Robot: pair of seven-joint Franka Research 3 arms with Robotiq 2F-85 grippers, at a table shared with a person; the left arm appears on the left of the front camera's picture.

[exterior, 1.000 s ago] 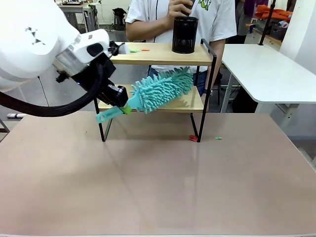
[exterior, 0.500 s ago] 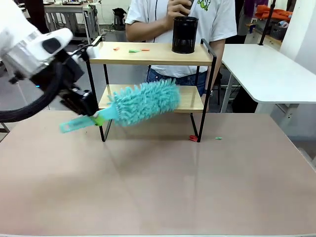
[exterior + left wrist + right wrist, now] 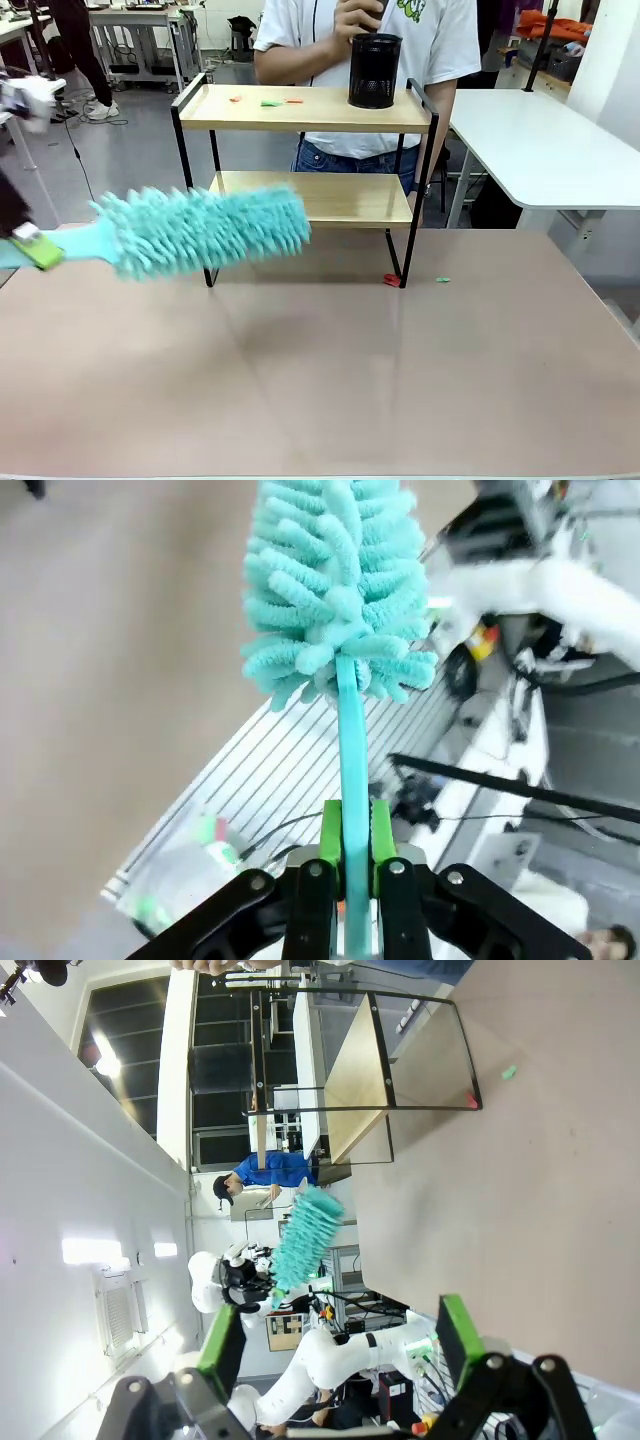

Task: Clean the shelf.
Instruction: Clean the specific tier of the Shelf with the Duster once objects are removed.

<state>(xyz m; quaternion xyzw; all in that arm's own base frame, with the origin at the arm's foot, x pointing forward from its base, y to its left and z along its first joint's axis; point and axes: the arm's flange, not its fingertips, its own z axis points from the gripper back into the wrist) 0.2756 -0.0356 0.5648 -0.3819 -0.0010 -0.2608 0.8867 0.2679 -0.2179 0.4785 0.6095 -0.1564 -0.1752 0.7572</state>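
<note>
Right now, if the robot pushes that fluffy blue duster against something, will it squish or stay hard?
The duster head is all loose fluffy strands, so it would probably squish and spring back. Its thin handle sticks out straight from the shut left gripper without drooping, so it is likely light and fairly stiff.

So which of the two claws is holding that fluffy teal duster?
The left gripper, clamped shut on the handle of the teal duster. The right gripper stands wide open, gripping nothing.
</note>
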